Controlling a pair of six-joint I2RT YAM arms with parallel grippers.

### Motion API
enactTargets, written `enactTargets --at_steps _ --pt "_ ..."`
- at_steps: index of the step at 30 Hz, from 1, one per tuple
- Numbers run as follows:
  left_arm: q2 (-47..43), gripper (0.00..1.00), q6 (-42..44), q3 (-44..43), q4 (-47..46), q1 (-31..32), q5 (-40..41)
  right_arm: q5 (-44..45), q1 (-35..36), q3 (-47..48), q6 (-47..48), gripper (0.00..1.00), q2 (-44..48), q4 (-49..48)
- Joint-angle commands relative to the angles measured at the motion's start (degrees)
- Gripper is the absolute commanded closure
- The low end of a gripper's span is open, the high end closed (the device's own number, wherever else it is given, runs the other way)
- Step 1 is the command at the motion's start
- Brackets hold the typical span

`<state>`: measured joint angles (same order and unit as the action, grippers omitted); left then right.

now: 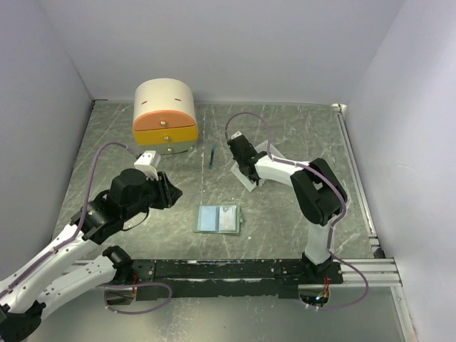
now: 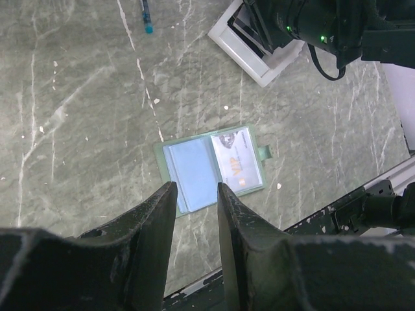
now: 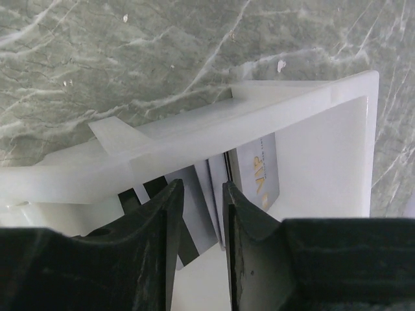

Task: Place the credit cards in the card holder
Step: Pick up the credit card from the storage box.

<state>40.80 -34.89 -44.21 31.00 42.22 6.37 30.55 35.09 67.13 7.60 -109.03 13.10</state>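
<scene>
Top external view shows the holder [image 1: 219,219] lying open and flat on the table [image 1: 306,135], between the 2 arms and near their bases, so both can reach it. The tray [image 1: 245,182] stands behind it, to the right, and the right arm bends down into it.

Right wrist view explains why. The cards [image 3: 259,176] stand on edge inside the tray, one behind another, close to its wall. The right gripper [image 3: 201,189] is low over them, its jaws a narrow gap apart, with a pale card showing in the gap. I see nothing pinched, and I cannot tell if the tips touch a card. I judge that the narrow gap is set for a thin edge, and that the tray wall may serve to push a card against.

Left wrist view looks down on the holder from above. The left gripper [image 2: 196,189] is held high, to the left of the holder, jaws slightly spread and empty. Probably it is waiting there to press the holder down when a card comes. The holder's right pocket seems to hold a VIP card [image 2: 237,165]; the left pocket looks blank.

The step in hand, as I judge, is picking a card from the tray. The risk is that cards standing so close together slip or come up 2 together.
</scene>
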Motion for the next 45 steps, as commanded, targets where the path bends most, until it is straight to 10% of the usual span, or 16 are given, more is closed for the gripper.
enactTargets --at_steps 1,45 --pt "-0.7 0.57 0.7 -1.1 1.1 0.3 1.3 3.3 0.8 1.1 0.7 0.70 -1.5 -1.4" --pt "0.2 0.57 1.1 -1.3 0.4 0.3 0.9 14.2 1.4 0.3 2.0 0.93 1.6 -6.4"
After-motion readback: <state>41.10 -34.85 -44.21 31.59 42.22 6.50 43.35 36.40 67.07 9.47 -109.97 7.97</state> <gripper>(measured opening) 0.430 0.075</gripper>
